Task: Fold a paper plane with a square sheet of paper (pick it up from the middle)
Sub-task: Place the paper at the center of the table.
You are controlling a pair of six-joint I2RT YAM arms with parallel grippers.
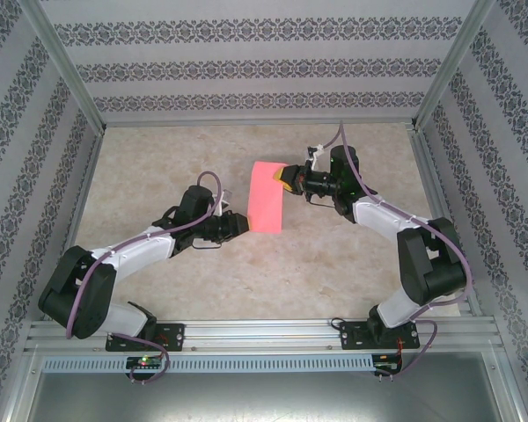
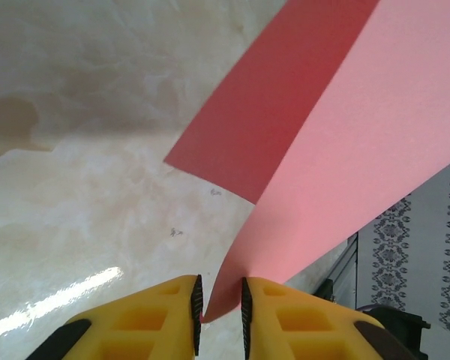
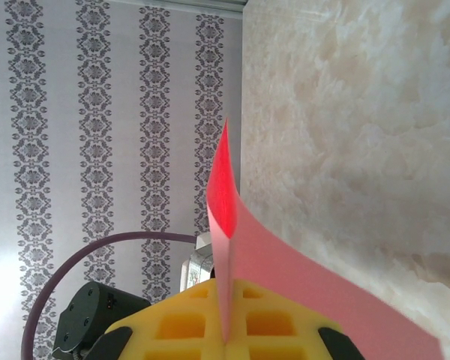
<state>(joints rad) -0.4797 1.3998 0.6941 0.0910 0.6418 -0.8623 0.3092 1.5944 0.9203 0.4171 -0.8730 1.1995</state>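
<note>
The square sheet of paper [image 1: 267,195], salmon pink, hangs above the table doubled over into a tall rectangle; a paper plane is out of view. My right gripper [image 1: 286,178] is shut on the sheet's upper right edge, and in the right wrist view the paper [image 3: 285,262] rises from between the pressed yellow fingers of that gripper [image 3: 226,330]. My left gripper [image 1: 244,224] is at the lower left corner. In the left wrist view the paper's corner [image 2: 345,150] dips between the jaws of the left gripper [image 2: 220,307], which stand narrowly open, with a gap still showing at the right pad.
The marbled beige tabletop [image 1: 246,272] lies below the paper. Patterned walls [image 1: 246,66] and aluminium posts enclose the back and sides. A metal rail [image 1: 264,334] runs along the near edge by the arm bases.
</note>
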